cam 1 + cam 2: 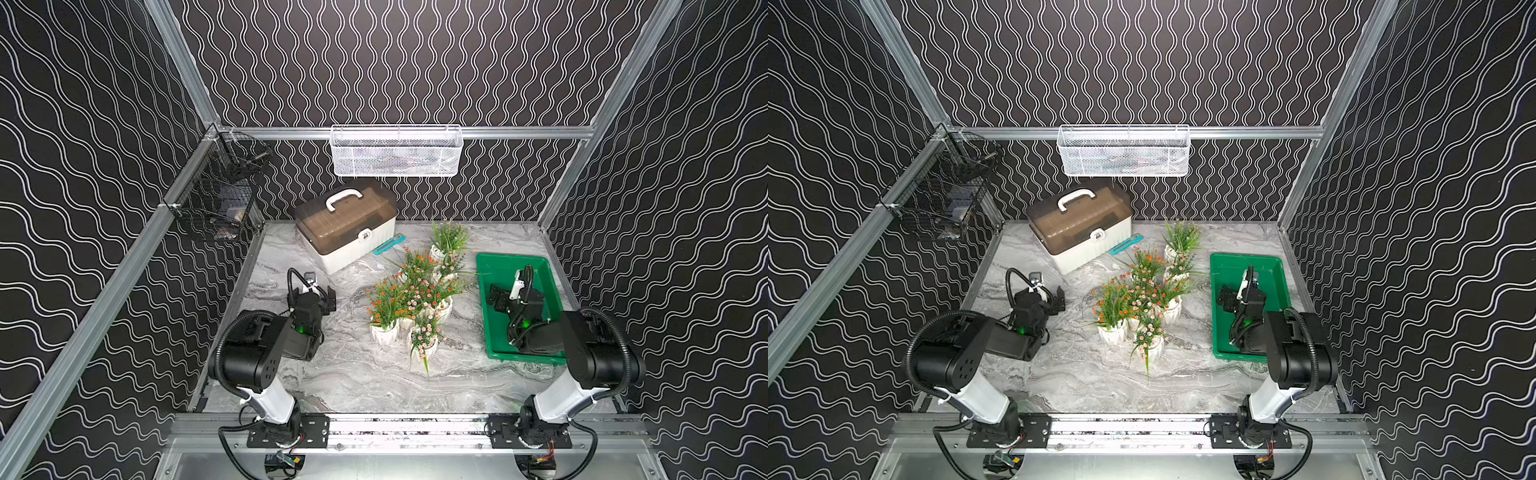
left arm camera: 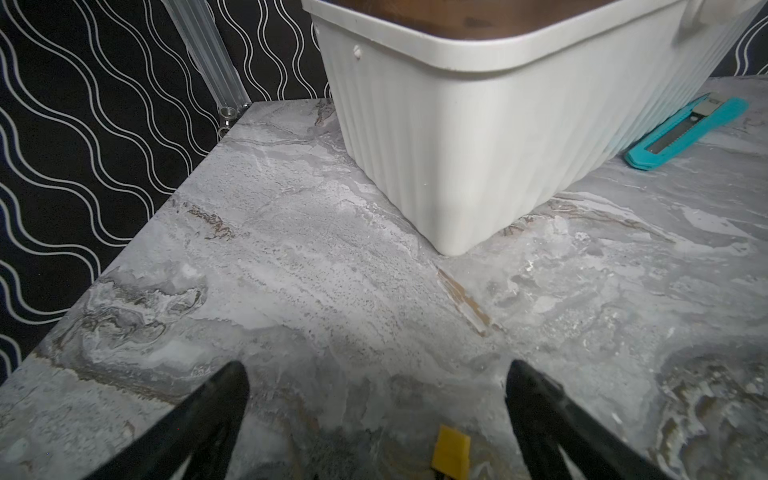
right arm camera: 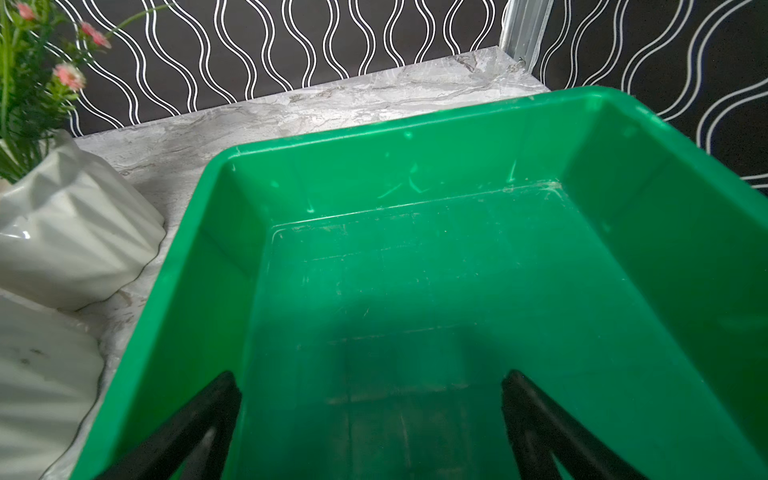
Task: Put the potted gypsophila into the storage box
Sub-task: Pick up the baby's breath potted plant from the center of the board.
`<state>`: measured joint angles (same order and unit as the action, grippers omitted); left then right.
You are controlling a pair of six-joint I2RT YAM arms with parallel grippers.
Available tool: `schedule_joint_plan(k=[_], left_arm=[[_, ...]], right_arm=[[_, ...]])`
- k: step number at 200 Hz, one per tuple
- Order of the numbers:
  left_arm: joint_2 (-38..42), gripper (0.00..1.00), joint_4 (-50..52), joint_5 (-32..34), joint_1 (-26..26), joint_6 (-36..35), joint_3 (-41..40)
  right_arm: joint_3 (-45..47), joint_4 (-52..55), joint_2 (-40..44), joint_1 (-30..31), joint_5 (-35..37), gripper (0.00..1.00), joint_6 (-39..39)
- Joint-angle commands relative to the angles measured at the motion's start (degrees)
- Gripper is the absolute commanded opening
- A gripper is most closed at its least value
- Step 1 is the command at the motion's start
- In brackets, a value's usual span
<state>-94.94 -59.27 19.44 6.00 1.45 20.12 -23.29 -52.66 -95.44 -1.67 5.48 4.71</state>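
Gypsophila pots (image 1: 415, 299) stand upright in a tight cluster on my worktop (image 1: 353, 374), outside the box (image 1: 511, 255) and on its left side, roughly midway between the two arms in both top views. The box lies on the worktop's right part, its long side running away from the arm bases. My right tool (image 3: 370, 382) hangs over the box's green floor with its jaws spread wide, gripping nothing. From the right wrist view I see two of the white pots just beside the box's outer wall; I cannot tell whether the nearer one touches it. My left tool (image 2: 376, 374) is over bare worktop, well apart from the pots, jaws also wide and holding nothing, pointing at a corner of the white case (image 1: 349, 232). A teal knife (image 1: 389, 244) lies flat against the case's base, between the case and the farthest pot. A white basket (image 1: 395, 153) hangs on the back rail.
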Motion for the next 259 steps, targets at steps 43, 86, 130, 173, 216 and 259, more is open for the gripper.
schedule_joint_plan(k=[43,86,130,173,216,259], left_arm=[[0.02,0.99,-2.1,0.05,-0.03,-0.66,0.05],[0.01,0.99,-2.19,0.07,-0.08,-0.75,0.01],[0.02,0.99,-2.17,0.05,-0.1,-0.77,0.05],[0.01,0.99,-2.17,0.05,-0.02,-0.74,0.1],[5.2,0.99,0.59,-2.7,0.34,-2.53,-0.83],[31.76,0.99,20.63,10.47,13.92,-0.78,0.99]], right_arm=[[-0.09,-2.54,-0.04,0.0,0.5,1.0,0.13],[-0.09,-2.59,-0.03,0.0,0.51,1.0,0.12],[-0.09,-2.63,-0.08,0.0,0.5,1.0,0.12],[-0.21,-2.38,-0.16,-0.04,-1.02,1.0,-0.37],[0.57,-2.82,2.33,0.16,-0.2,0.97,-0.8],[-1.33,25.7,29.76,7.91,5.38,0.82,6.48]])
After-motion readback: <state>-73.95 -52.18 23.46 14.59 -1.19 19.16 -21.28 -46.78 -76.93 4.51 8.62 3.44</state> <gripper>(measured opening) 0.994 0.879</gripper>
